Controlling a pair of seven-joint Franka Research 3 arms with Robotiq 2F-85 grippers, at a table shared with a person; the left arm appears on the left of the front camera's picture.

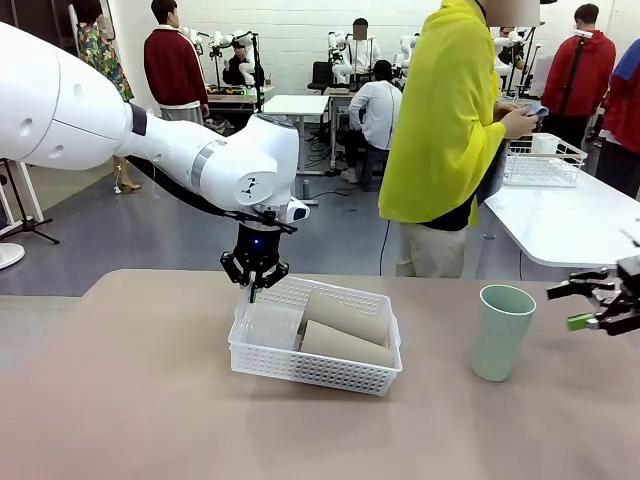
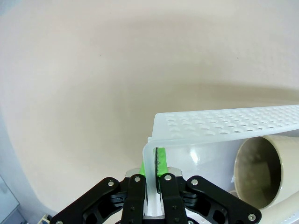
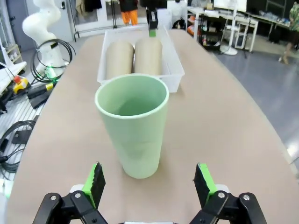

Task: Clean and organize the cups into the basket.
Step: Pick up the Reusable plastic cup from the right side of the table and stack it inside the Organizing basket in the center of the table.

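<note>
Two tan cups (image 1: pixel 345 318) lie on their sides, flank against flank, in the 3 o'clock half of the white lattice-sided basket (image 1: pixel 315 372), which sits at the middle of the bench (image 1: pixel 130 400). A mint-green cup (image 1: pixel 500 332) stands upright, mouth up, on the bench at the basket's 3 o'clock, near it but apart. The left claw (image 1: pixel 254 290) reaches straight down at the basket's 11 o'clock corner, pinched narrow on the rim. In the left wrist view the thin white wall of the basket (image 2: pixel 224 123) is sandwiched between that claw's (image 2: pixel 152 163) green pads (image 2: pixel 161 161), and the open mouth of one tan cup (image 2: pixel 261 172) shows just inside. The right claw (image 1: pixel 567 306) hangs low over the bench at the 3 o'clock side of the mint-green cup, jaws spread wide and gripping nothing. In the right wrist view the mint-green cup (image 3: pixel 133 130) stands just ahead of the right claw (image 3: pixel 149 184), between its two green pads (image 3: pixel 95 179) and touching neither. Beyond it, at 12 o'clock, are the basket (image 3: pixel 173 74) and its two tan cups (image 3: pixel 119 58). A person (image 1: pixel 445 120) in a yellow top stands at the bench's far side, at about 1 o'clock from the basket, with something in hand that is too small to identify.
</note>
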